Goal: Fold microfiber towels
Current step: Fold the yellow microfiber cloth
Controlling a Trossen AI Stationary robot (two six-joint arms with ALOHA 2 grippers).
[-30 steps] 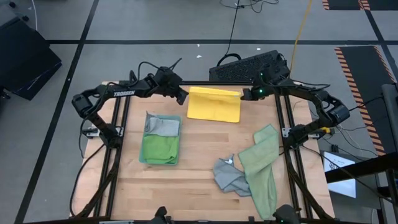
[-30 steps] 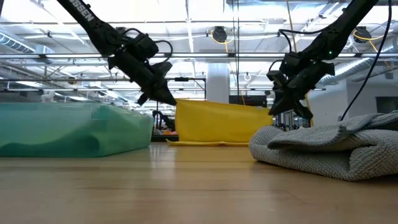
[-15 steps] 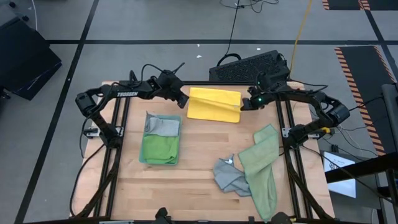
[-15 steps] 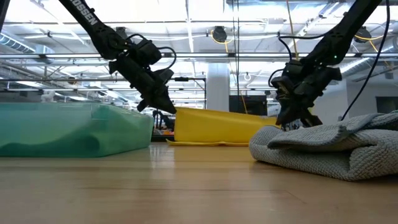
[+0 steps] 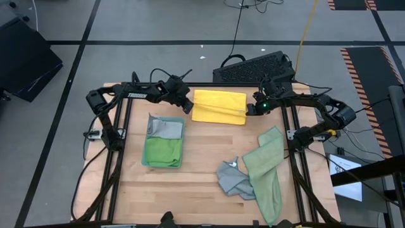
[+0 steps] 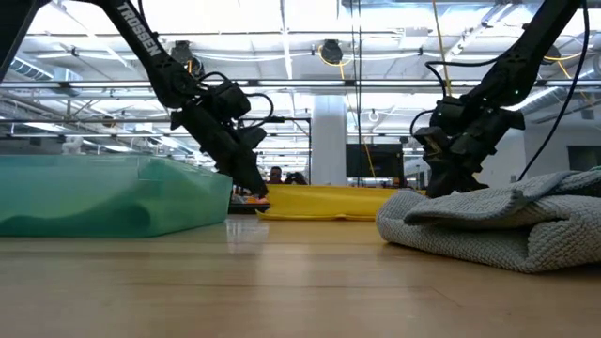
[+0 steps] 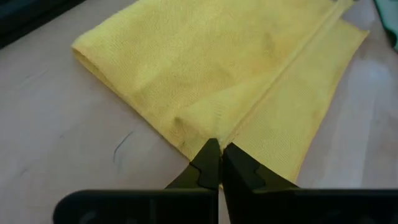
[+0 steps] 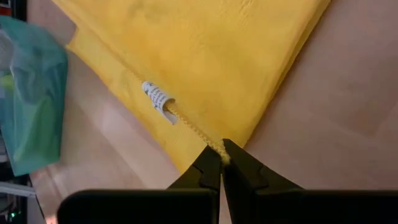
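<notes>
Grippers clenched as I watch, left gripper (image 5: pixel 187 108) and right gripper (image 5: pixel 248 110) pinching yellow towel's (image 5: pixel 218 105) near corners, far desk (image 5: pixel 202 171) side.

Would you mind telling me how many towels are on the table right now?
5 visible: a yellow towel at the far edge, grey and green ones stacked in the bin, and a grey and sage one crumpled at right. More may be hidden underneath.
</notes>
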